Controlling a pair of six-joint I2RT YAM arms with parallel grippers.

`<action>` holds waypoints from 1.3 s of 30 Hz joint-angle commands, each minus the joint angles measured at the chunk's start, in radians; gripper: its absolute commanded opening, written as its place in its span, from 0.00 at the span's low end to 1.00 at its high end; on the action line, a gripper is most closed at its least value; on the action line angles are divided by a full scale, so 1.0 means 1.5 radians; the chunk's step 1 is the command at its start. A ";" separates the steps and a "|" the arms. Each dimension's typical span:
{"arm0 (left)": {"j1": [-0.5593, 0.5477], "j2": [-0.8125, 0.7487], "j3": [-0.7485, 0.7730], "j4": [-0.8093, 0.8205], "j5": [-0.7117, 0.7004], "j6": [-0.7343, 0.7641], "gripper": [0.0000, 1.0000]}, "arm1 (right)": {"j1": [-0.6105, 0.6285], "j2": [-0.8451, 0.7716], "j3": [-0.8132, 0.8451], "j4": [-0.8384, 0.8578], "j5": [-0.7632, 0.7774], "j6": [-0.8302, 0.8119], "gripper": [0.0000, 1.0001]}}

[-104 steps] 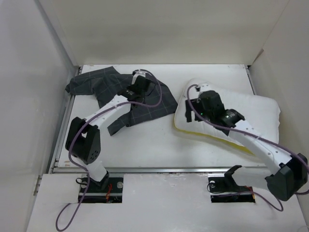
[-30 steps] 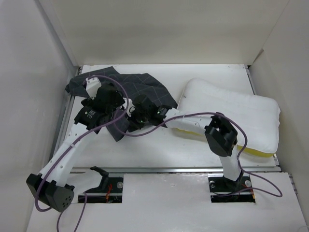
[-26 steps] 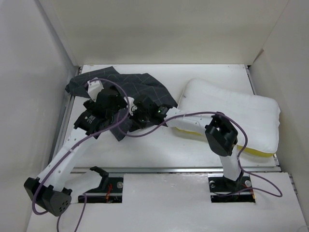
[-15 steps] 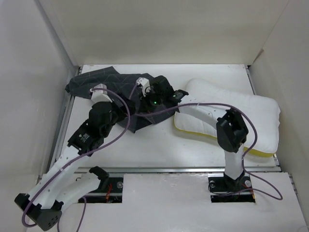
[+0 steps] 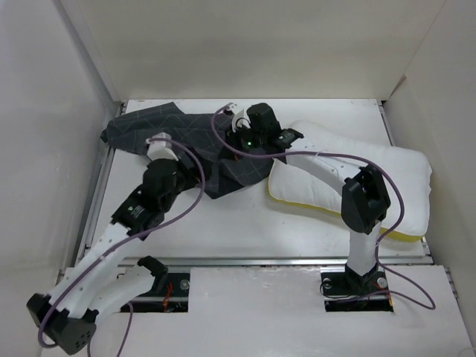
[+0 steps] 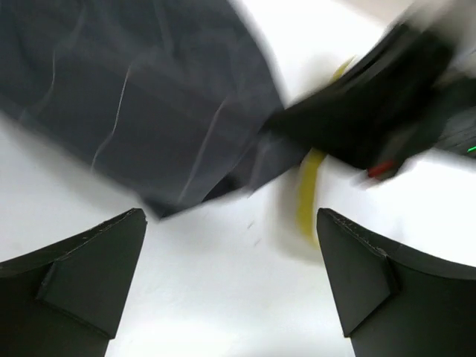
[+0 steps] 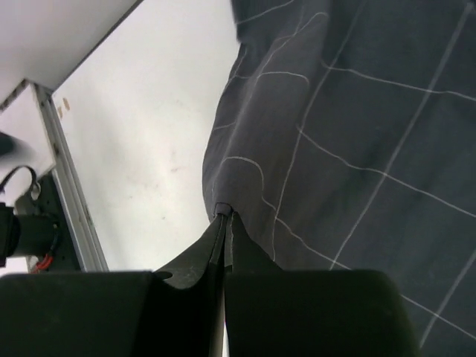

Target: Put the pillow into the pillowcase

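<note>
Top external: pillowcase (image 5: 193, 126) dragged nearer pillow (image 5: 372, 167) | right gripper (image 7: 225, 217) clamped on its hem | left gripper (image 6: 230, 219) agape, retreated

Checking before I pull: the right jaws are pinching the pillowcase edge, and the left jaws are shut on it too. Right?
Not quite. The left jaws stand wide open over the table, holding nothing; the left wrist view shows it. The right jaws do pinch the pillowcase edge.

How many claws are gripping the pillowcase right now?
1: the right claw, shut on an edge of the pillowcase, close to the pillow. The left claw is open, holding nothing, over the table.
</note>
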 commanded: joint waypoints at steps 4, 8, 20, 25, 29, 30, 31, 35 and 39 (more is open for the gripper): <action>0.001 0.019 -0.145 0.114 0.085 -0.009 1.00 | -0.010 -0.020 0.065 -0.022 -0.020 0.029 0.00; -0.005 0.085 -0.170 0.201 0.092 -0.009 1.00 | -0.010 -0.020 0.083 -0.048 -0.033 0.035 0.00; -0.011 0.361 -0.051 0.240 -0.207 -0.046 1.00 | -0.010 -0.026 0.093 -0.110 -0.082 0.062 0.00; -0.011 0.455 -0.003 0.324 -0.235 0.017 0.85 | -0.017 -0.018 0.108 -0.141 -0.122 0.076 0.00; -0.011 0.486 0.020 0.332 -0.241 0.045 0.00 | -0.042 -0.004 0.124 -0.168 -0.108 0.083 0.00; -0.011 0.486 0.026 0.332 -0.249 0.045 0.00 | -0.042 0.003 0.124 -0.183 -0.096 0.083 0.00; -0.011 0.477 0.020 0.324 -0.260 0.045 0.00 | -0.052 0.003 0.124 -0.183 -0.082 0.083 0.00; -0.011 0.430 0.004 0.256 -0.276 0.021 0.00 | -0.058 -0.003 0.094 -0.189 0.029 0.036 0.08; -0.011 0.414 0.018 0.140 -0.283 -0.033 0.00 | -0.043 -0.044 0.029 -0.155 0.149 -0.034 0.43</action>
